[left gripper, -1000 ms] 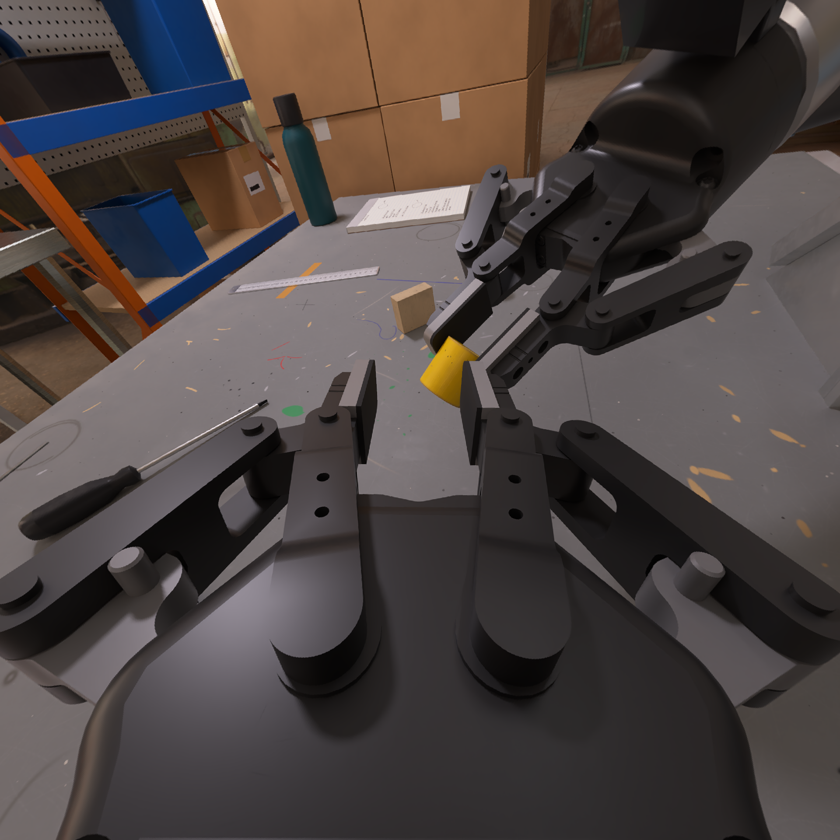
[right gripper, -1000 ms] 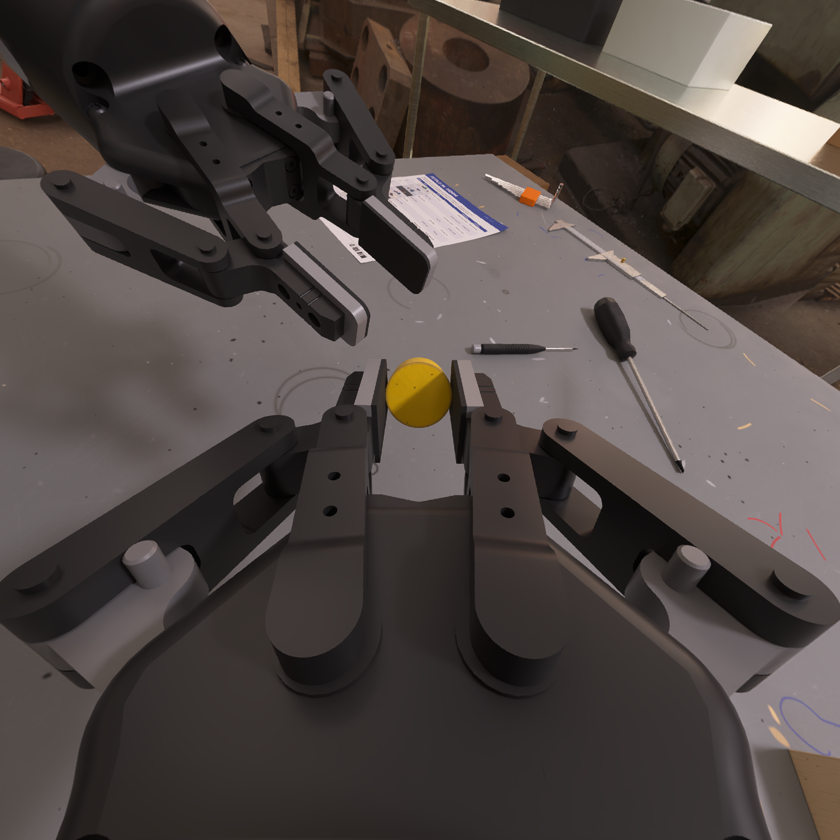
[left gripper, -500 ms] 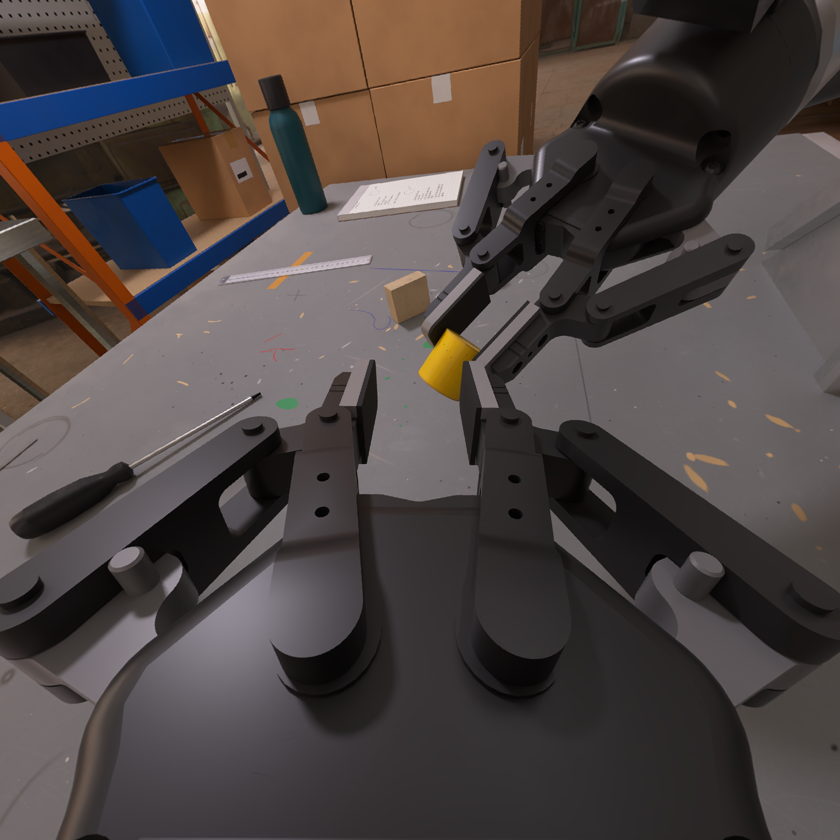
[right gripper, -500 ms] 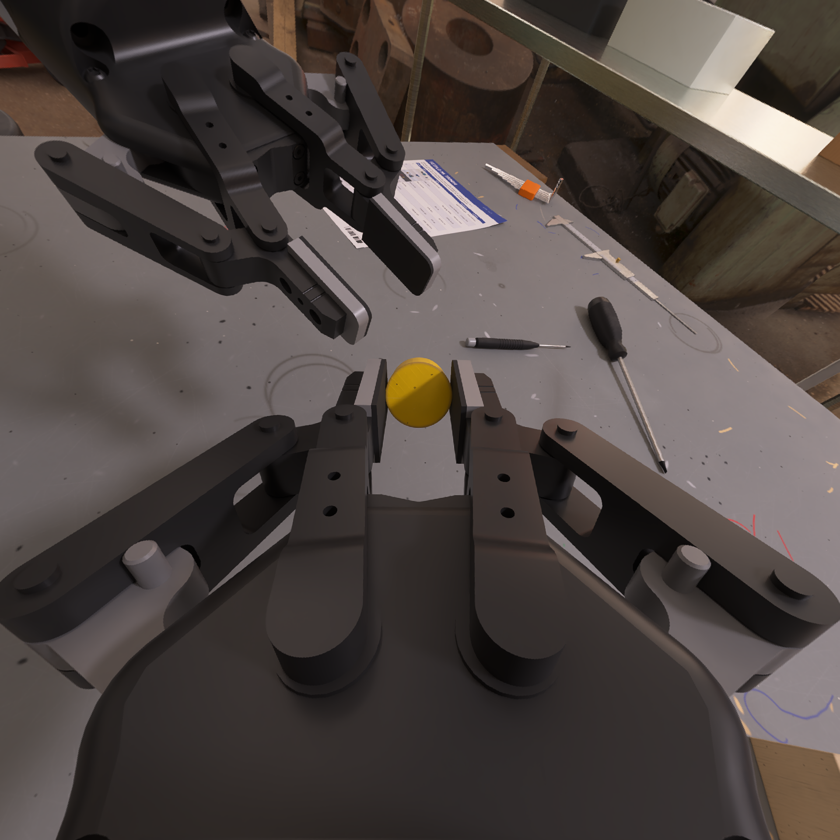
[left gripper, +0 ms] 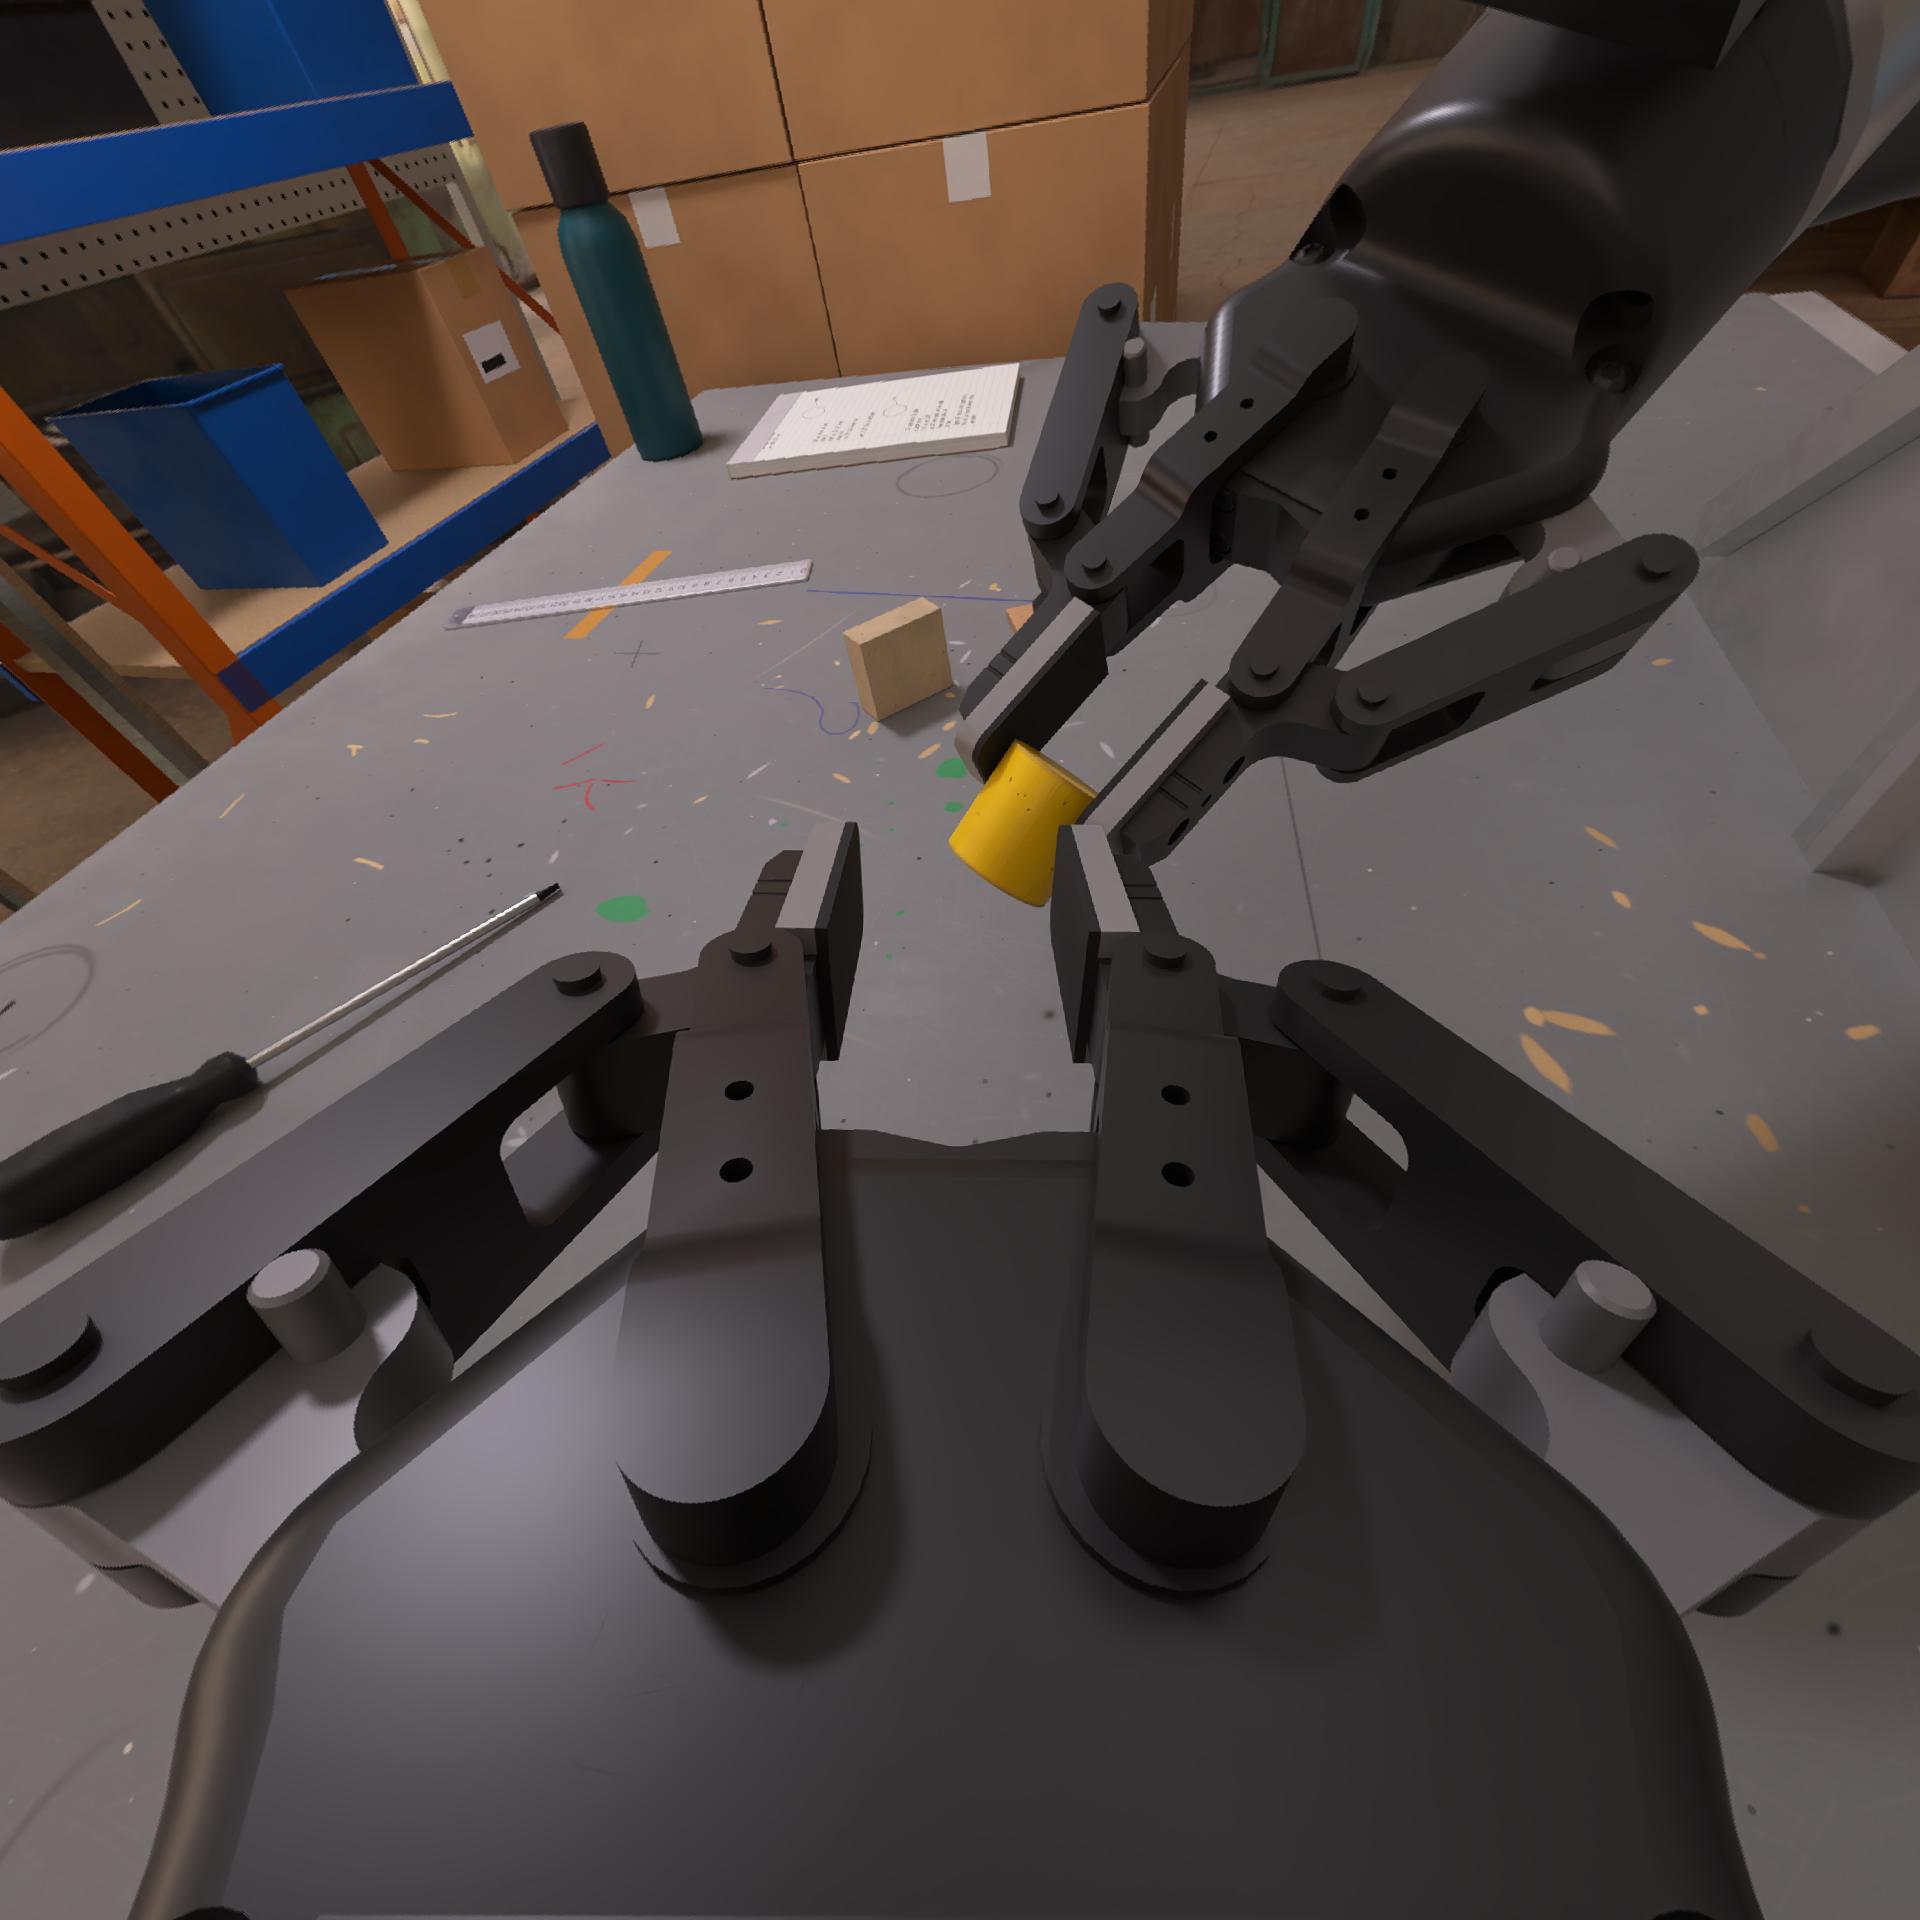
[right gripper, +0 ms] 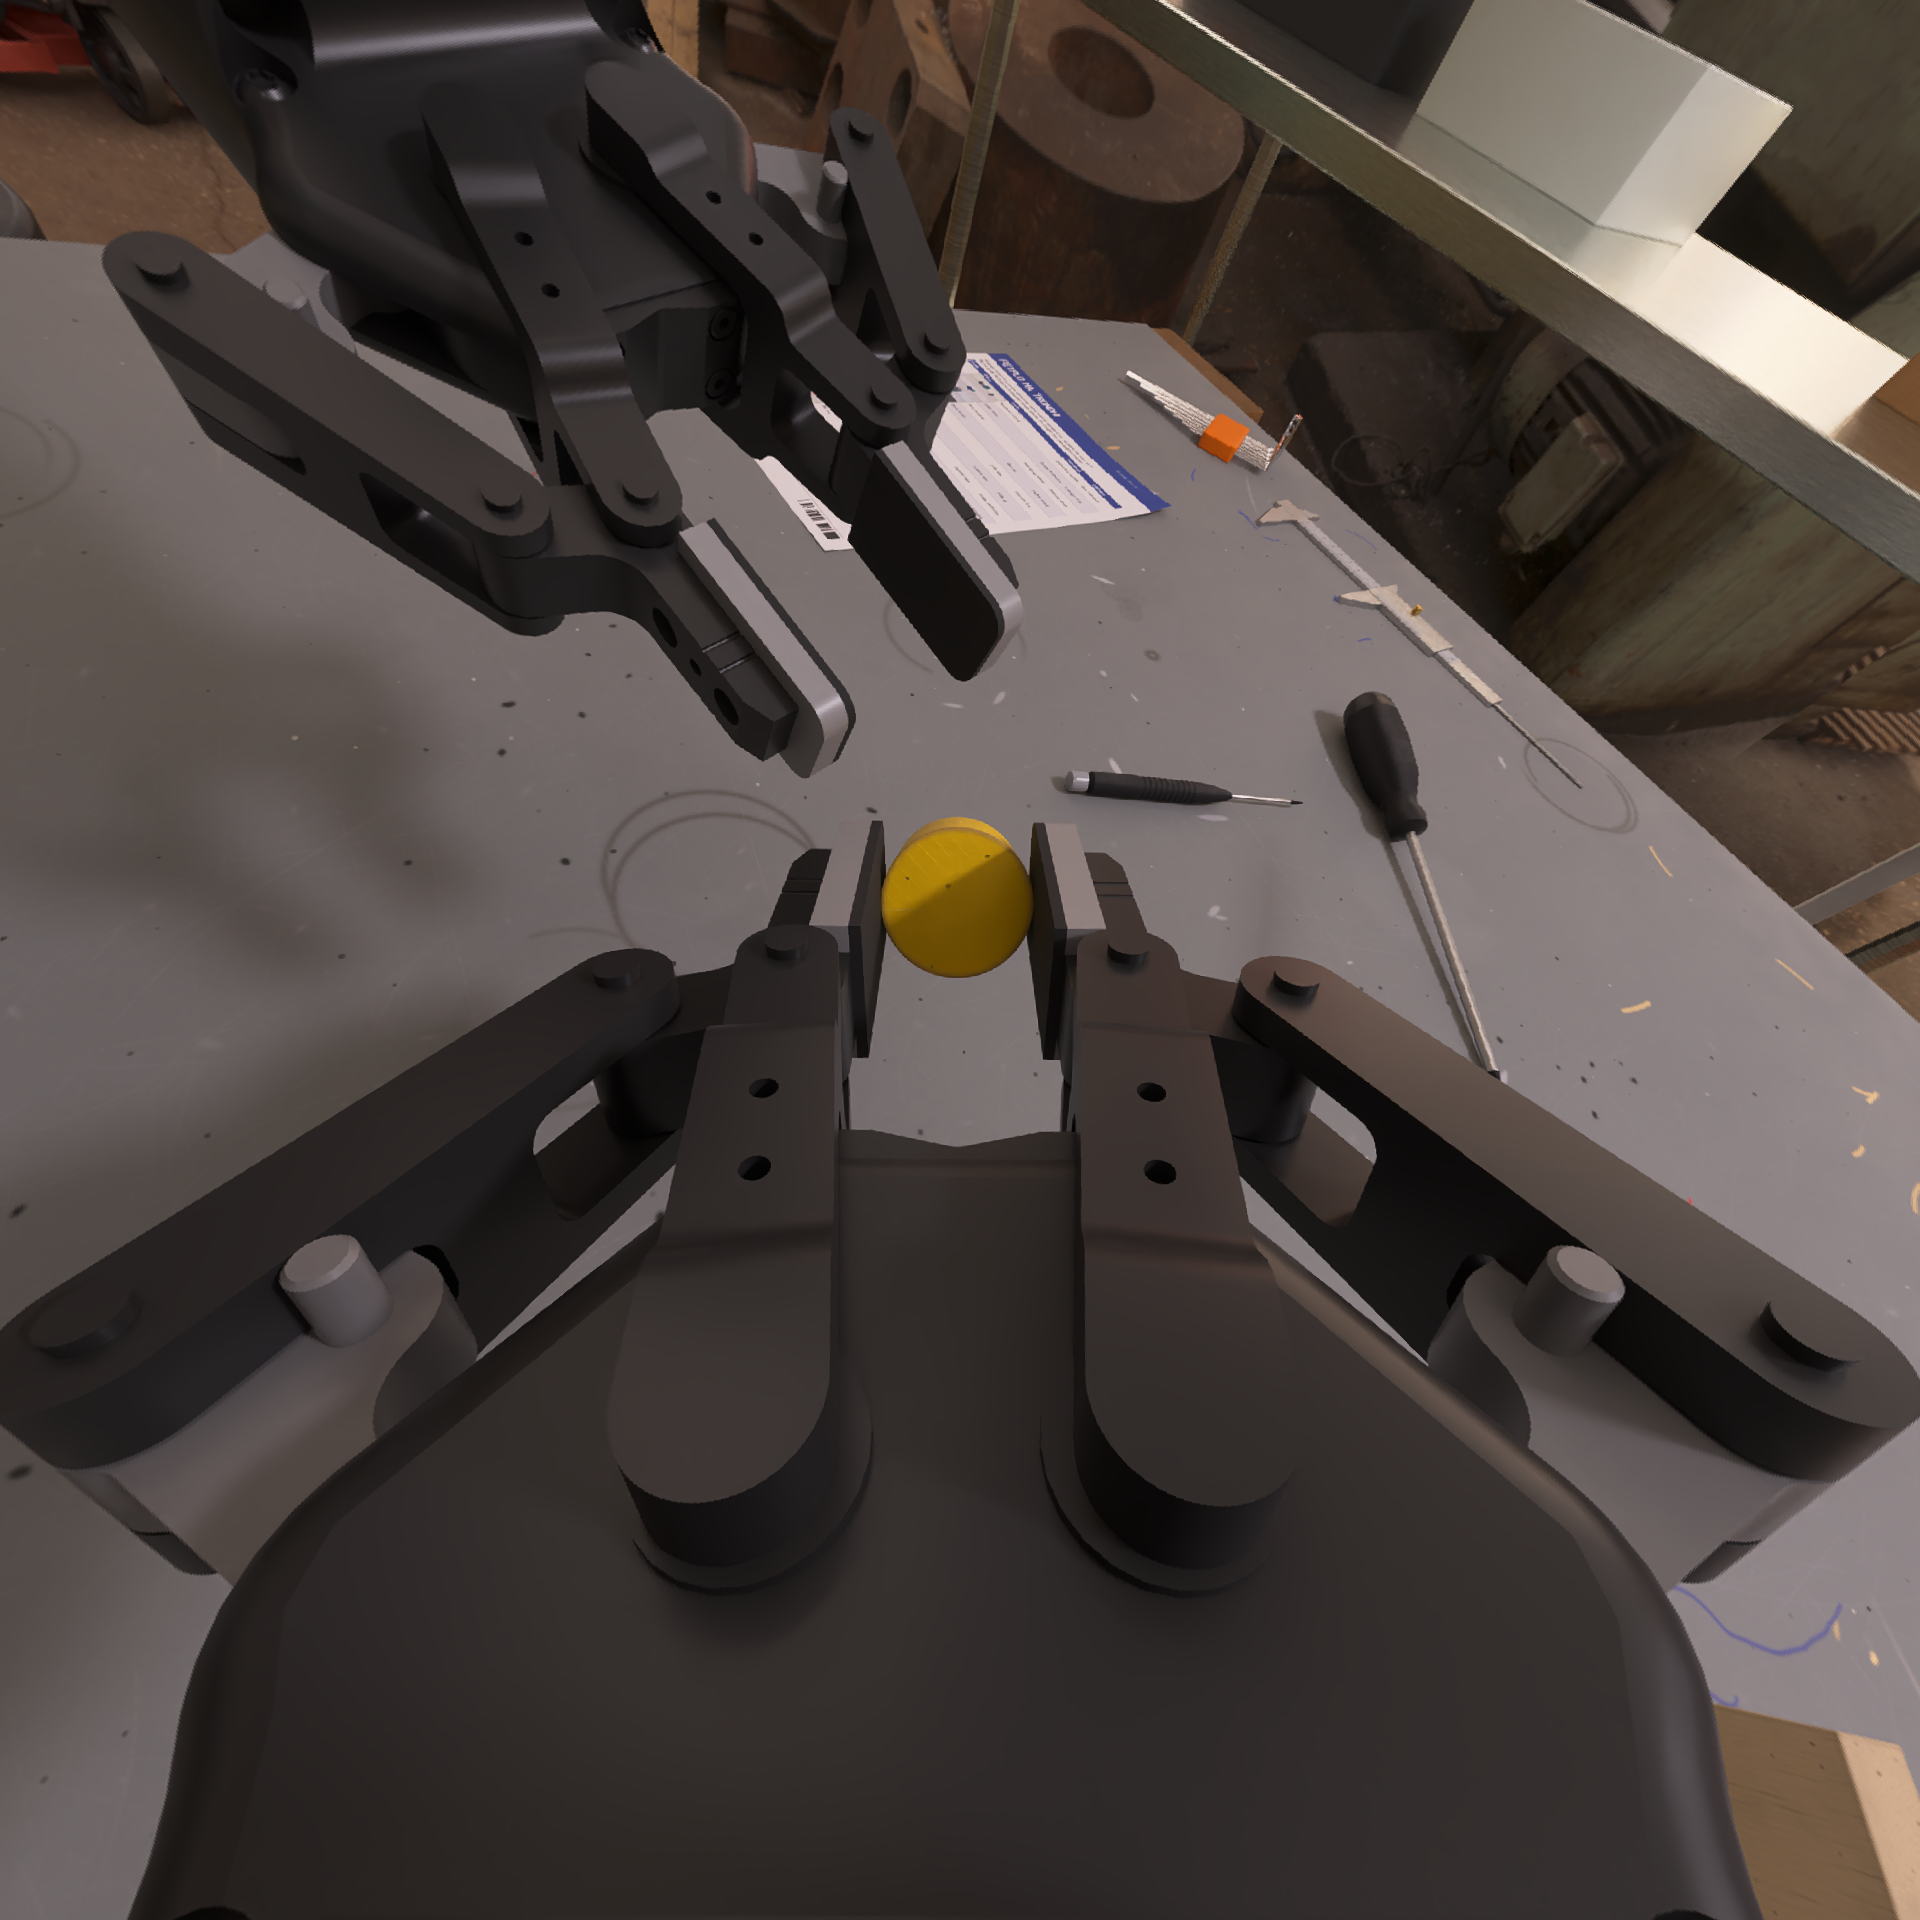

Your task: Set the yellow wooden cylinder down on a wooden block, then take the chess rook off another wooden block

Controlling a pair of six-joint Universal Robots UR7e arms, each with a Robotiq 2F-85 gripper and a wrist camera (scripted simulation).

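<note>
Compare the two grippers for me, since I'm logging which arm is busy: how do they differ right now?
The right gripper is shut on the yellow wooden cylinder, pads against its curved sides; the left gripper holds nothing. The right gripper's fingers stand as far apart as the cylinder is wide; the left gripper's fingers are spread wider around empty space. Both are dark two-finger grippers above the grey table.

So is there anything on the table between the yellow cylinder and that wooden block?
Nothing visible. In the left wrist view the right gripper holds the yellow cylinder above the table, and the wooden block sits just beyond it with only bare, paint-flecked surface between. The open left gripper is on the near side.
</note>
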